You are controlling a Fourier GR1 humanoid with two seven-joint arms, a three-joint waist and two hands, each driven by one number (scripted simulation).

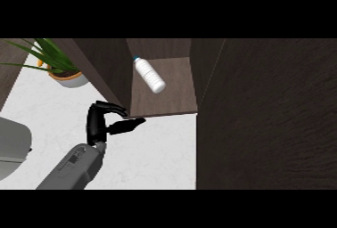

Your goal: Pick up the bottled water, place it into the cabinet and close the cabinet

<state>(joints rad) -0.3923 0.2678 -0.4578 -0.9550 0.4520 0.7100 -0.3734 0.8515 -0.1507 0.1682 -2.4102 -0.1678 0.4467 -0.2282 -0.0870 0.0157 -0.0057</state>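
1. You can see the bottled water lying on its side on the cabinet shelf, blue cap toward the far left, its white body slanting toward the near right.
2. No brand, label or writing on the bottle can be read from your head view.
3. Your left hand sits over the white desk just in front of the shelf's near left corner. It grasps nothing: the fingers arch up and bend toward the cabinet's near left corner, the thumb points right toward the shelf edge. Whether the fingertips touch the cabinet cannot be told.
4. Your right hand does not show.
5. The cabinet stands open; a broad dark panel fills the right side of the view.
6. At the far left of the desk you have a potted plant in a pale pot, well apart from the bottle.
7. A grey rounded object shows at the left edge; it cannot be identified.
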